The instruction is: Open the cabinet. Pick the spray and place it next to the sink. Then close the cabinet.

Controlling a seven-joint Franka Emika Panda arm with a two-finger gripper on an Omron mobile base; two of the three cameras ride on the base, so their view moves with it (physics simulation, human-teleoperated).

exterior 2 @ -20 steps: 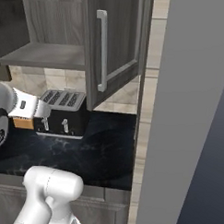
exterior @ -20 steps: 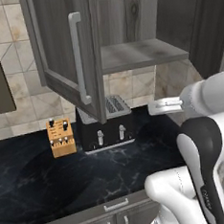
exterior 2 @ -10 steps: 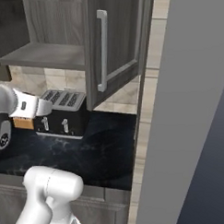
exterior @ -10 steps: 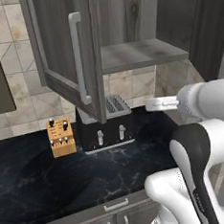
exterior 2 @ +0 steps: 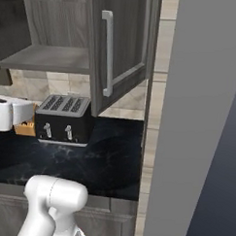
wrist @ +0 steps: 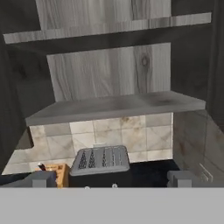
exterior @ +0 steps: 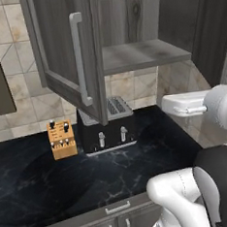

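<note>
The two dark fingertips [wrist: 43, 178] stand wide apart at the bottom of the hand view, nothing between them, the gripper [wrist: 111, 180] looking up into the cabinet [exterior: 128, 31] from in front of it. The cabinet hangs on the wall above the counter [exterior: 91, 176], both doors swung out — dark grey wood grain, each door panelled with a raised frame and carrying a long, vertical silver bar handle [exterior: 79, 60]. Inside, the back wall is paler grey with streaked grain and a dark knot; a thin inner shelf crosses it higher up, and the bottom board is a flat, worn-looking slab, bare where it shows. In the left base view, going left to right, a small orange-tan wooden block [exterior: 61, 139] with dark knobs on top stands on the counter, and just beside it a boxy black toaster [exterior: 106, 128] with a ribbed silver top and two small silver levers on its front, under the open left door. The counter is glossy black stone with fine white veins; behind it the wall is beige, mottled square tile. Below the counter edge, grey drawer fronts bear short silver pulls. In the right base view the right door [exterior 2: 120, 47] juts out beside a tall, flat grey panel [exterior 2: 197, 118].
</note>
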